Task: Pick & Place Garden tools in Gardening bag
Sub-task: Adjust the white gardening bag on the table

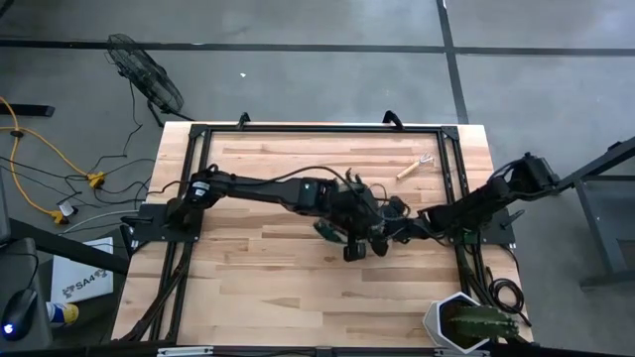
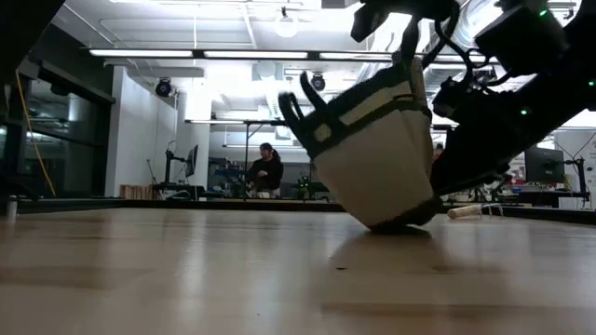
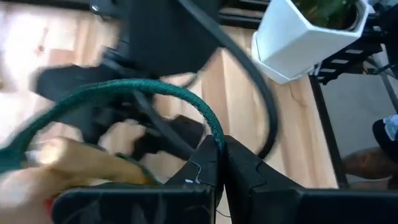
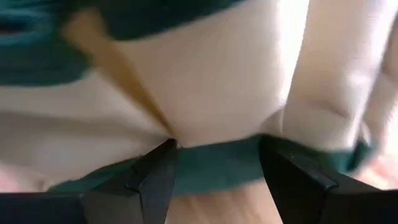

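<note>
The tan gardening bag [image 2: 372,158] with dark green trim stands tilted in the middle of the table [image 1: 258,268], only its bottom corner [image 2: 400,223] on the wood. My left gripper [image 1: 355,198] is above it, shut on a green loop handle. My right gripper [image 1: 392,223] comes in low from the table's right, open, its fingers against the bag's side. In the high view the arms hide most of the bag [image 1: 327,230]. One wooden-handled garden tool [image 1: 417,167] lies flat toward the table's far right. My left gripper pinches the green loop handle [image 3: 216,134] between its two shut fingers. The handle arches away from them. In the low view the bag hangs tilted below the held handle [image 2: 410,42], with its bottom corner on the table. My right gripper has its open fingers [image 4: 163,163] slanting down from the table's right onto the bag's wall, just above the green bottom band [image 4: 217,165]. The cloth creases at one fingertip. Nothing is pinched between the fingers.
A spiky green plant in a white hexagonal pot [image 1: 451,322] stands at the table's near right corner. A black metal frame [image 1: 198,129] borders the work area. Bare wood lies left of and in front of the bag. A person sits far off in the room behind.
</note>
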You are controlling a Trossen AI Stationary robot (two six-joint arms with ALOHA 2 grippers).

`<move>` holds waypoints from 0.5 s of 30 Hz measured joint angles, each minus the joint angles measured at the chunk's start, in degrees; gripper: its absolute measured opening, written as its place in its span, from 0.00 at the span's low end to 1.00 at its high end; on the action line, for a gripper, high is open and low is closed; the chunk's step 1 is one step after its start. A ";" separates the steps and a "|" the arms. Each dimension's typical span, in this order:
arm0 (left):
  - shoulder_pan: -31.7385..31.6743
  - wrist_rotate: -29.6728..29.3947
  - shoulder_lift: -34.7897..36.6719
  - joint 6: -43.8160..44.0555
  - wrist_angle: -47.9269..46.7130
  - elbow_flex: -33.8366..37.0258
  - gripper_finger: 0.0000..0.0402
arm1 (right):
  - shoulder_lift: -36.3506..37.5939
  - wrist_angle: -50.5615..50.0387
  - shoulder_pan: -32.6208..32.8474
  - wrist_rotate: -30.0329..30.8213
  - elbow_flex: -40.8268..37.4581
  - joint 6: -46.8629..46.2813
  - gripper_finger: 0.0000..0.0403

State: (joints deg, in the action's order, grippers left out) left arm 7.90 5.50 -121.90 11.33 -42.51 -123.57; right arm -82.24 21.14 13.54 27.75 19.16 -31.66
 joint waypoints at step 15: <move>0.25 -4.64 -3.80 10.82 2.01 -0.11 0.00 | 0.21 -2.55 -6.46 -5.38 0.02 1.90 0.55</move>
State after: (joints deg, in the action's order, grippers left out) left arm 8.15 0.86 -125.69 22.15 -40.50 -123.68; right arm -82.03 18.60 7.08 22.37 19.18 -29.76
